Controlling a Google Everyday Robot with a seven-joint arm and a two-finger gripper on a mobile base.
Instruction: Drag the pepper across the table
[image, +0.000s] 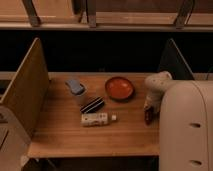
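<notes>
The gripper (148, 111) sits on the pepper (148, 116) near the surface's (65, 135) right edge; its jaws' state cannot be told; it should drag low and slowly.

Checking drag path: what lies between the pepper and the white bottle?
Bare table only, in the camera view, between pepper and bottle. Claw sits at the pepper.
</notes>
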